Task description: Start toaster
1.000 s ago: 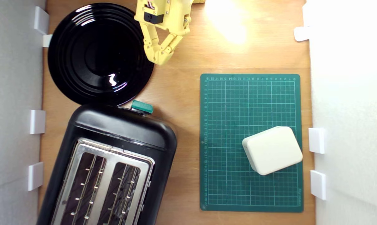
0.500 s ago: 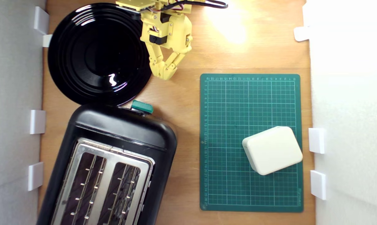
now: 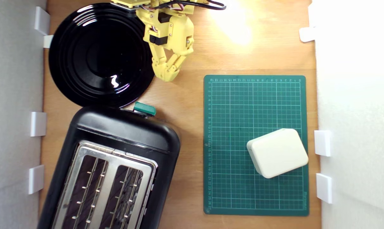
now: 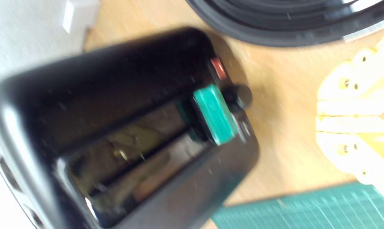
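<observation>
**Claw closed above the toaster lever**

The yellow claw [image 3: 167, 76] hangs over the wooden worktop [image 3: 185, 105] with its fingers pressed together, gripping nothing. It sits just beside the right rim of the black plate [image 3: 83, 35], whose dish is bare, in the exterior view.

The toaster [image 3: 122, 130] stands at the near left of that view, its two slots [image 3: 103, 187] showing only wire guides inside. Its teal lever knob [image 3: 144, 108] juts from the far end, apart from the claw.

On the exterior view's right, a cream box [image 3: 277, 152] rests closed on the green cutting mat [image 3: 236, 101].
</observation>
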Robot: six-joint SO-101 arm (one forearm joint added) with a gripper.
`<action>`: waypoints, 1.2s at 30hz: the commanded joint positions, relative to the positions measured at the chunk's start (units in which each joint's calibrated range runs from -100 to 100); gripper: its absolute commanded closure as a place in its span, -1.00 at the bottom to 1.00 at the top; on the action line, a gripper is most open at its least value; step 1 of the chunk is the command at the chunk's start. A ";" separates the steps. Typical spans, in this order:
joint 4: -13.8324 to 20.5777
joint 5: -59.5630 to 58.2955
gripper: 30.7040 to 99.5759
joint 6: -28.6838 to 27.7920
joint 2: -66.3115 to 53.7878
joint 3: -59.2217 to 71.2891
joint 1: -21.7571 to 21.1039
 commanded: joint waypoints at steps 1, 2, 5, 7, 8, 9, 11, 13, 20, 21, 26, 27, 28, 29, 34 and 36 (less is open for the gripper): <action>-0.12 -1.55 0.98 -2.37 -1.00 0.37 -4.65; -0.12 -1.46 0.98 -2.90 -1.00 0.37 -6.00; -0.12 -1.46 0.98 -5.05 -1.00 0.37 -9.09; -0.12 -1.37 0.98 -6.62 -1.00 0.37 -10.13; -0.12 -1.03 0.98 -7.35 -1.00 0.37 -10.52; -0.21 -0.69 0.98 -8.03 -1.00 0.37 -10.68; -0.21 0.34 0.98 -8.87 -1.00 0.37 -10.68; 0.16 1.20 0.98 -8.98 -1.00 0.37 -10.68; -0.59 3.25 0.98 -10.13 -1.00 0.37 -10.84; -0.31 3.94 0.98 -11.07 -1.00 0.37 -10.84; 0.25 4.36 0.98 -14.53 -1.00 0.37 -10.68; 0.25 4.36 0.98 -14.59 -1.00 0.37 -10.68; 0.25 4.36 0.98 -14.59 -1.00 0.37 -10.60; 0.25 4.36 0.98 -14.53 -0.92 0.37 -10.44; 0.25 4.36 0.98 -14.48 -0.67 0.37 -10.13; 0.25 4.36 0.98 -14.53 -0.58 0.37 -10.13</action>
